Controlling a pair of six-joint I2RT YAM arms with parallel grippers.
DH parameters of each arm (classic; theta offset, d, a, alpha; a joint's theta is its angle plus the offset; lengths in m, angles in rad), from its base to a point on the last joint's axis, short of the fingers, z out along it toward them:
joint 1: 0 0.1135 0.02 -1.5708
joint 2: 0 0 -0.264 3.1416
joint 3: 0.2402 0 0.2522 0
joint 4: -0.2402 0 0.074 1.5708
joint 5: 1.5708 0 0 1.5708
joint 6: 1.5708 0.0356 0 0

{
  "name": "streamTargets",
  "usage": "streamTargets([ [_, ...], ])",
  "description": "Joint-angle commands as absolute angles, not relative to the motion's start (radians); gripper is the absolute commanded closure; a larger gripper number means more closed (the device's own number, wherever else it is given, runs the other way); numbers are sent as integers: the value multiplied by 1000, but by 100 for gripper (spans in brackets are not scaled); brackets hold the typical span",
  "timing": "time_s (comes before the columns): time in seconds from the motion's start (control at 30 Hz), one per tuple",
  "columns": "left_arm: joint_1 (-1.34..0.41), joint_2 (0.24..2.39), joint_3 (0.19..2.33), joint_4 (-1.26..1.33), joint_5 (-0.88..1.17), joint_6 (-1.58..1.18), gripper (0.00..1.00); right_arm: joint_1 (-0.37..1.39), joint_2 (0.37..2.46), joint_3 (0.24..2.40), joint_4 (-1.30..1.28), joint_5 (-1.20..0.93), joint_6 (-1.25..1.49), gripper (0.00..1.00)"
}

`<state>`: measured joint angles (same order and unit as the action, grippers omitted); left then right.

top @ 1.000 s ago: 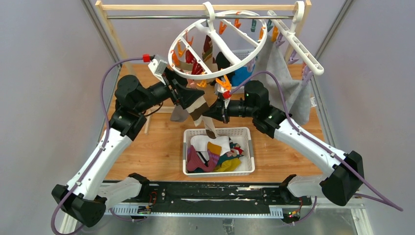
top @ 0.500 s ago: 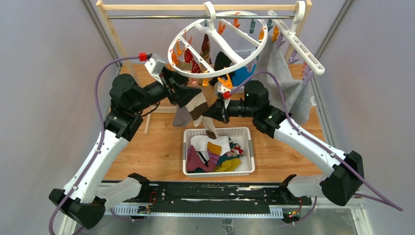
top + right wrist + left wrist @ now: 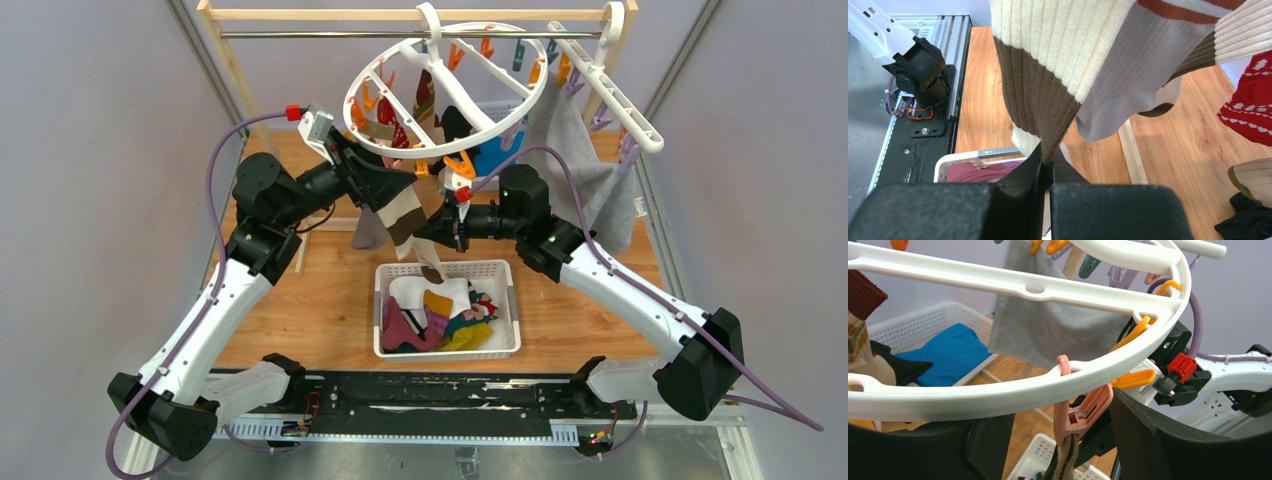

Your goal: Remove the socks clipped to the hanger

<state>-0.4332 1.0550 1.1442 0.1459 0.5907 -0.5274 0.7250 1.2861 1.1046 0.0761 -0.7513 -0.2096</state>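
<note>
My right claw [image 3: 1047, 171] is clenched on the brown band of the brown-cream sock [image 3: 1048, 50], which hangs directly above it. My left claw [image 3: 1063, 445] is released, one finger on either side of the pink clip [image 3: 1083, 407] on the hanger [image 3: 973, 397] rim, fabric pinched in that clip.

Grey cloth [image 3: 600, 185] (clipped to rack [image 3: 615, 100]); white basket [image 3: 450, 351] on table [image 3: 300, 330]

Bright, even, diffuse light is seen; shadows on the wooden surface [image 3: 330, 300] are soft. The overhead view is sharp, while the dark fingers [image 3: 1118, 210] close to each wrist camera are blurred.
</note>
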Motion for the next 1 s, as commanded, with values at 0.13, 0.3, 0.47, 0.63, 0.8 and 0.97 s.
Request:
streamTargets([
  [0.13, -415, 1043, 1123, 238, 556, -580, 25, 736, 1292, 1106, 58, -766, -233, 100],
  [0.3, -406, 1045, 1124, 238, 545, -586, 31, 735, 1291, 1100, 57, -765, -239, 100],
  [0.47, -394, 1042, 1124, 240, 548, -591, 40, 736, 1282, 1084, 59, -762, -247, 100],
  [0.63, -388, 1040, 1117, 266, 569, -600, 54, 734, 1272, 1062, 70, -756, -256, 100],
  [0.8, -382, 1035, 1101, 299, 591, -608, 70, 734, 1265, 1042, 69, -756, -267, 100],
  [0.97, -379, 1034, 1104, 310, 605, -609, 78, 733, 1243, 1024, 34, -758, -314, 100],
])
